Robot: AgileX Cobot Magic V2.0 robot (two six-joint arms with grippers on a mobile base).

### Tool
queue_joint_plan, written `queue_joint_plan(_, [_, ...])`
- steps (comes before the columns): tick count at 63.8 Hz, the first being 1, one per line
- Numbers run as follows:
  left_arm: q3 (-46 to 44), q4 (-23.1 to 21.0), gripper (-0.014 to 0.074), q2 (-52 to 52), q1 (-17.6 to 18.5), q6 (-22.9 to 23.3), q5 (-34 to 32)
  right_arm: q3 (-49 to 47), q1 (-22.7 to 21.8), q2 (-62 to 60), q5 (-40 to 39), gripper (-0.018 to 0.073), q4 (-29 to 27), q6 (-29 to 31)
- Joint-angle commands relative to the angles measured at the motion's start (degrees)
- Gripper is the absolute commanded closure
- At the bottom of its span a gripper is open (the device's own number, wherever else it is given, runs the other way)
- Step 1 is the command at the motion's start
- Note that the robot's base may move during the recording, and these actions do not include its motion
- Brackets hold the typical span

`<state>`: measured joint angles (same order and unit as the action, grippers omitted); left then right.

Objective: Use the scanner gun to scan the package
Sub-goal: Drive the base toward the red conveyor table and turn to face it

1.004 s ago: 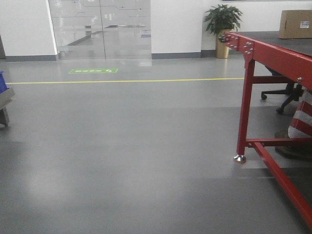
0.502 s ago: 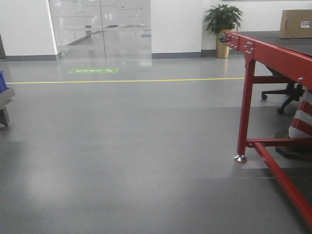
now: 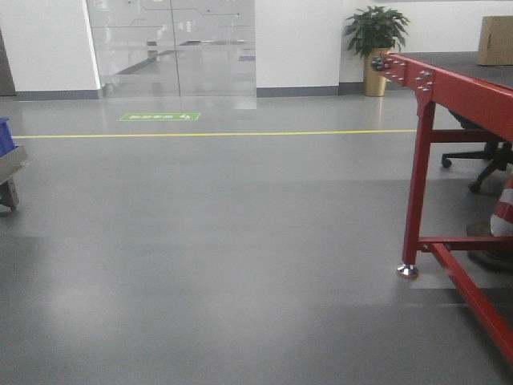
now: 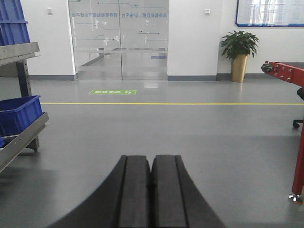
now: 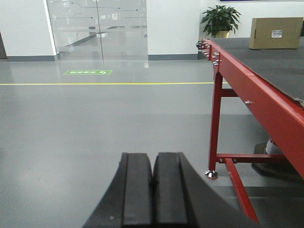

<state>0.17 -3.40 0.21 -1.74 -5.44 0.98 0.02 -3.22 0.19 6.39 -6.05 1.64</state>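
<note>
A brown cardboard package [image 5: 276, 33] with a white label stands at the far end of the red-framed table [image 5: 256, 90]; its edge also shows in the front view [image 3: 497, 40]. No scanner gun is in view. My left gripper [image 4: 151, 159] is shut and empty, held over bare grey floor. My right gripper [image 5: 154, 156] is shut and empty, over the floor to the left of the table's red leg [image 5: 214, 128].
The red table [image 3: 449, 88] fills the right side, with an office chair [image 3: 481, 160] and a striped cone [image 3: 503, 216] behind it. A potted plant [image 3: 375, 48] stands by the wall. A shelf rack with blue bins [image 4: 19, 114] is at the left. Glass doors [image 3: 172, 48] lie ahead.
The front view has shifted: the table, the plant and the package have slid to the right in frame and the table leg looks nearer. The package is now partly cut off.
</note>
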Motion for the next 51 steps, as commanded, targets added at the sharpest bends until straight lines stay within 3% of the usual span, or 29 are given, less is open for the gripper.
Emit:
queue_joint_plan(1, [-0.2, -0.4, 0.0707, -0.2, 0.2, 0.2, -1.0, 0.0, 0.1, -0.2, -0.8, 0.0713, 0.4, 0.1])
queue_joint_plan(51, [-0.2, -0.4, 0.0707, -0.2, 0.2, 0.2, -1.0, 0.0, -0.2, -0.2, -0.8, 0.0713, 0.4, 0.1])
